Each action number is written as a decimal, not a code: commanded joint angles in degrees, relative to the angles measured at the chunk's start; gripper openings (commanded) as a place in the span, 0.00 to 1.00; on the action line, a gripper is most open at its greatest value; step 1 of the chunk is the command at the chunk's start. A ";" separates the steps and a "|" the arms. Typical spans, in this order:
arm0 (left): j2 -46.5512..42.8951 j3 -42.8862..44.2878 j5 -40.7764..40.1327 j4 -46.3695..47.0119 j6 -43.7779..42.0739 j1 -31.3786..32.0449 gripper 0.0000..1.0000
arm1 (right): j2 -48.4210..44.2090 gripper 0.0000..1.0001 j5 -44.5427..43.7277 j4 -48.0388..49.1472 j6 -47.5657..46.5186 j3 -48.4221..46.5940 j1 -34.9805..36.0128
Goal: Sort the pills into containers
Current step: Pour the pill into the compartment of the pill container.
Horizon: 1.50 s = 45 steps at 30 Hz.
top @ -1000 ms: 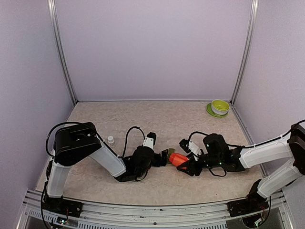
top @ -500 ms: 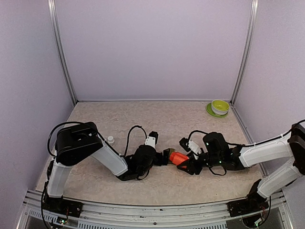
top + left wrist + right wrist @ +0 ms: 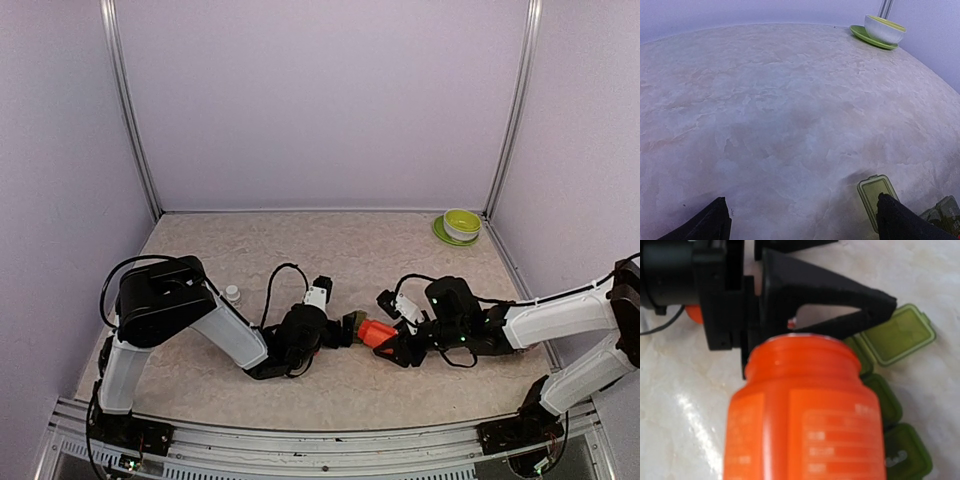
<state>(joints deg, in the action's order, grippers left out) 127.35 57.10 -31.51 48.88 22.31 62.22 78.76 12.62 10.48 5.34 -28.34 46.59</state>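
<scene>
**benchnoob:** Where's everything at right now? Trying to work out the pour.

**yam_tinkerer:** The right end effector (image 3: 384, 340) is partly closed around the red-orange bottle (image 3: 805, 415), tipped low over the bench (image 3: 790, 100). Threads are showing at the neck, so it looks uncapped. The containers (image 3: 892, 412) sit just beside the bottle, right by its neck, with one lid (image 3: 900, 335) flipped open past the mouth. The left end effector (image 3: 801, 210) is spread as wide as it goes, holding nothing, on the far side of the containers from the bottle. Can't see any pills yet.

**benchnoob:** So what makes this step go well?

**yam_tinkerer:** My guess: the bottle's mouth isn't quite over the open box, so line that up first, then roll the wrist slowly so pills trickle rather than dump. I'd pin the strip with the empty one before tilting, since it looks light enough to skid. The grip on the bottle shouldn't loosen.
</scene>
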 commanded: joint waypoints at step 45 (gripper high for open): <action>2.11 -2.30 2.46 -4.54 -0.60 -1.04 0.99 | 6.40 0.18 -2.08 -11.19 -1.54 -10.27 -0.85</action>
<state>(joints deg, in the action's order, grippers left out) 127.35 56.62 -30.59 49.50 20.91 61.80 83.96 11.05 1.45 4.05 -36.62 46.26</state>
